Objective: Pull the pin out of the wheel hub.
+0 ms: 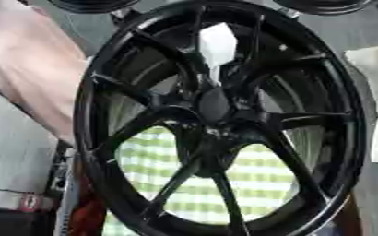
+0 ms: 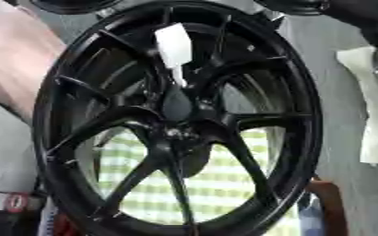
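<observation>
The black wheel hub point(image 1: 216, 120) lies flat, filling my view. A white pin point(image 1: 217, 46) sticks up from just above its centre, among the spokes. Neither robot hand of mine shows, so their state I cannot tell.

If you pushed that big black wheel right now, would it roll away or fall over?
The big black spoked wheel is round and seems to lie flat on its side, so a push would probably just slide it, not roll it or tip it over. It looks like stiff, fairly heavy metal. The white pin near the hub would likely move with it.
</observation>
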Action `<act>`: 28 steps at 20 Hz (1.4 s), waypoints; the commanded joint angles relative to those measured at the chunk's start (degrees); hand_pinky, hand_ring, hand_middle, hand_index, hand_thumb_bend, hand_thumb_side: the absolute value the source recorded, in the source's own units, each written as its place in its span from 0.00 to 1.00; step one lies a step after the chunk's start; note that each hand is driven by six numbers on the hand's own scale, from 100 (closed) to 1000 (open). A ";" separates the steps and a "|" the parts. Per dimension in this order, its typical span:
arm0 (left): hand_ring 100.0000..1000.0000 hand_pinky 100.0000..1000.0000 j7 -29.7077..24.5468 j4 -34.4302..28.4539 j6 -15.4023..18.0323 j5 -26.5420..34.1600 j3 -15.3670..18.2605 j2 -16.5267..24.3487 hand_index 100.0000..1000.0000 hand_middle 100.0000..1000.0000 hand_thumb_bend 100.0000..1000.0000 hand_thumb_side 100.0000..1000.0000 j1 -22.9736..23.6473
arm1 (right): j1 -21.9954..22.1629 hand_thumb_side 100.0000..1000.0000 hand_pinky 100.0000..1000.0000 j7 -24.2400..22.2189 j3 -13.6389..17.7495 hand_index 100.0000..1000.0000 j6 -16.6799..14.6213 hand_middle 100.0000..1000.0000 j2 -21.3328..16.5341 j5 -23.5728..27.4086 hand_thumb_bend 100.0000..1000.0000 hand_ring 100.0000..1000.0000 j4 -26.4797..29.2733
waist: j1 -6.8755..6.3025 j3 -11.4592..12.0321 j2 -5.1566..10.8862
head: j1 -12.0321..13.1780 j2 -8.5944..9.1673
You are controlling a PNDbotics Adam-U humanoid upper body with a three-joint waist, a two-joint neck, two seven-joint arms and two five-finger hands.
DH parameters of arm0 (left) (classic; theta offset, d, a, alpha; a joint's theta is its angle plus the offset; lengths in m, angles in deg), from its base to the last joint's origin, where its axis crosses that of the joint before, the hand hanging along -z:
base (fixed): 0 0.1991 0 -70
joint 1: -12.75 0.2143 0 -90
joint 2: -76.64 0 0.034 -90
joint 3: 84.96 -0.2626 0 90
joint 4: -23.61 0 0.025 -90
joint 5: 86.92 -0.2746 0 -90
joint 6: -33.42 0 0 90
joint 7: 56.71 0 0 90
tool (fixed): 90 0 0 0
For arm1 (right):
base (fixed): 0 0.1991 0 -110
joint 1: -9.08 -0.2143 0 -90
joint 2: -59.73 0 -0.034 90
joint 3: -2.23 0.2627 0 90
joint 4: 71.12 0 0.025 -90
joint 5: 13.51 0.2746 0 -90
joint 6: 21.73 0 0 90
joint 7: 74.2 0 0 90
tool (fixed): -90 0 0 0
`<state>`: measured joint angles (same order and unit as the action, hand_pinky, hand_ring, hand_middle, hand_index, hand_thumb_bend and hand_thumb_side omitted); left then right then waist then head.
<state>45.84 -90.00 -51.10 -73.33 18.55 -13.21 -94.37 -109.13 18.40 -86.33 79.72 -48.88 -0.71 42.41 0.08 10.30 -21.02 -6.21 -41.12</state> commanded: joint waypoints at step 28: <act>0.62 0.82 -0.82 -0.99 -1.41 -0.21 -0.16 2.32 0.78 0.59 0.01 0.76 0.30 | -17.27 0.17 0.85 -26.51 -9.91 0.74 -10.16 0.71 -19.40 -15.45 0.29 0.81 -1.84 | 3.99 -1.22 3.73 | -1.68 -0.72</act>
<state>45.09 -90.00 -52.42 -73.34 18.31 -12.65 -93.88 -125.39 -5.03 -95.75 71.03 -65.35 -14.42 40.98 4.36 9.08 -18.89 -7.72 -41.72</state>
